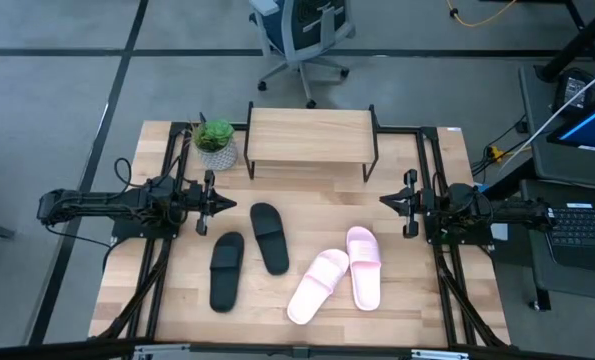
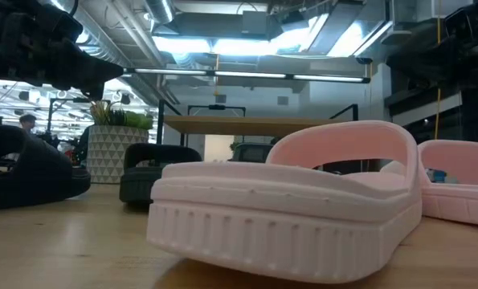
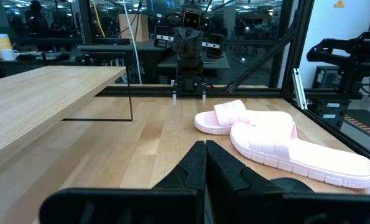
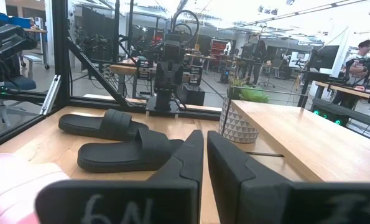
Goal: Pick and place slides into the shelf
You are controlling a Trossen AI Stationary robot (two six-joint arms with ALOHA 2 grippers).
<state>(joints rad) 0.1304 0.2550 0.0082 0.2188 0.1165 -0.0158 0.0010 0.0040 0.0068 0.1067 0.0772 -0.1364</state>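
Note:
Two black slides (image 1: pixel 269 236) (image 1: pixel 226 270) lie sole-down on the tabletop left of centre. Two pale pink slides (image 1: pixel 318 286) (image 1: pixel 364 266) lie right of centre, their far ends close together. The shelf (image 1: pixel 310 135), a light board on thin black legs, stands at the far middle with nothing on top. My left gripper (image 1: pixel 227 206) hovers shut at the left, pointing level toward the table's middle, above and left of the black slides. My right gripper (image 1: pixel 385 200) hovers at the right, facing it, fingers together with nothing between them (image 4: pixel 205 134).
A potted plant (image 1: pixel 216 145) in a patterned white pot stands just left of the shelf. Black frame rails (image 1: pixel 432 180) run along both table sides. Bare wood (image 1: pixel 317 210) lies between the shelf and the slides. An office chair (image 1: pixel 302 35) stands beyond the far edge.

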